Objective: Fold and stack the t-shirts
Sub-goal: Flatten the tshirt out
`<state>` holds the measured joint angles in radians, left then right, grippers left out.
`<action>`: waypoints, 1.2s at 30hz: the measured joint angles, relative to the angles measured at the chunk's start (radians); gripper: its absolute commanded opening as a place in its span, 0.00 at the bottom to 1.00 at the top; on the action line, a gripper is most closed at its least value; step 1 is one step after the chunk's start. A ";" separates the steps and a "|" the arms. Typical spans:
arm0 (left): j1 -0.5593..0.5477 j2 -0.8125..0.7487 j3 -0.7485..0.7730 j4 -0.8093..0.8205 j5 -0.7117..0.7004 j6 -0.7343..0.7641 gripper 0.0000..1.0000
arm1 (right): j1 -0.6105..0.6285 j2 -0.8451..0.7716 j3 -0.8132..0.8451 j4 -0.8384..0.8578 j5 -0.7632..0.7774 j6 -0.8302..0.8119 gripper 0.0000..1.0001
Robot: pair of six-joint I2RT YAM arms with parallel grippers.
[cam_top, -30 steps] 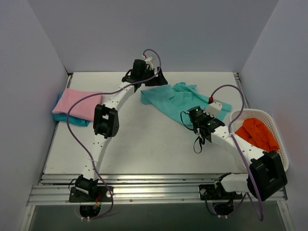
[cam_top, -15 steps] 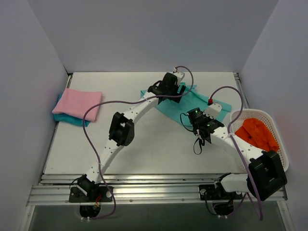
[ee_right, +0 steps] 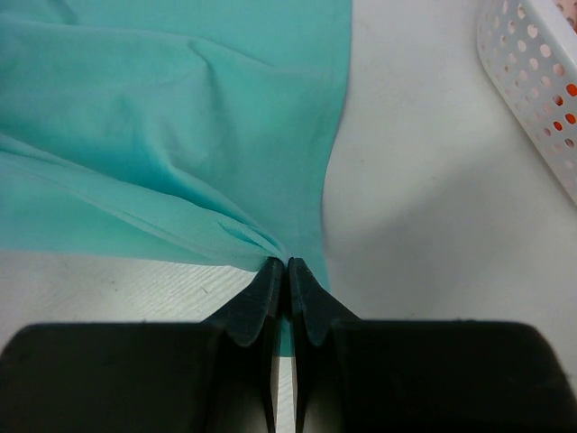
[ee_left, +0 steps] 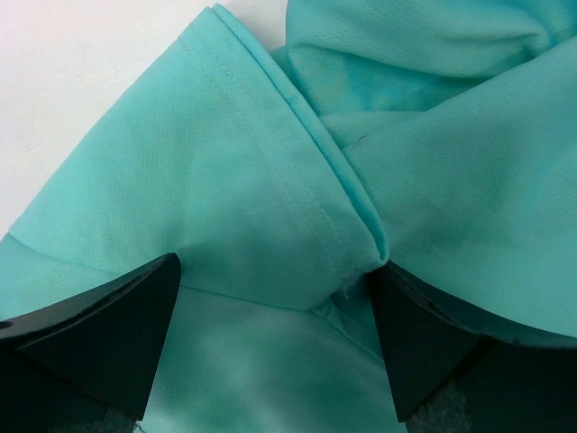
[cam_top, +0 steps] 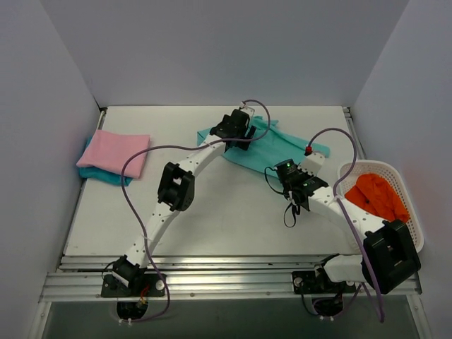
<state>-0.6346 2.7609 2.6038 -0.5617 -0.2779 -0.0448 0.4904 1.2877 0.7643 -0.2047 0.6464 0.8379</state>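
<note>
Lying crumpled at the far middle of the table, the mint-teal t-shirt looks light, limp and quick to bunch. The right gripper pinches its near edge between closed fingers. The left gripper straddles the stitched hem with jaws spread, which is likely the firmest hold.

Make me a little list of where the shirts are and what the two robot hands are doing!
left gripper: open, fingers either side of a bunched fold of the soft mint-teal t-shirt
right gripper: shut, pinching that shirt's edge
folded pink fabric t-shirt: far left of the white table, lying on the darker turquoise t-shirt
white plastic mesh basket: right side, holding an orange cloth
</note>
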 measured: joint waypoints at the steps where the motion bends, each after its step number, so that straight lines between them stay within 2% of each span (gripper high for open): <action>1: 0.005 0.000 0.001 0.000 0.000 -0.003 0.95 | 0.000 0.003 0.000 0.006 -0.001 0.000 0.00; 29: 0.031 0.000 0.021 0.088 0.030 -0.068 0.95 | -0.007 0.090 -0.004 0.050 -0.019 -0.019 0.00; 34: 0.040 0.000 0.028 0.092 0.032 -0.080 1.00 | -0.007 0.099 -0.004 0.052 -0.020 -0.020 0.00; 36: 0.044 0.000 0.028 0.095 0.032 -0.087 0.91 | -0.007 0.101 -0.004 0.052 -0.021 -0.021 0.00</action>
<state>-0.5907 2.7613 2.6320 -0.4667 -0.2459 -0.1322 0.4831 1.3888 0.7601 -0.1528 0.6250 0.8173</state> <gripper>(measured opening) 0.972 0.008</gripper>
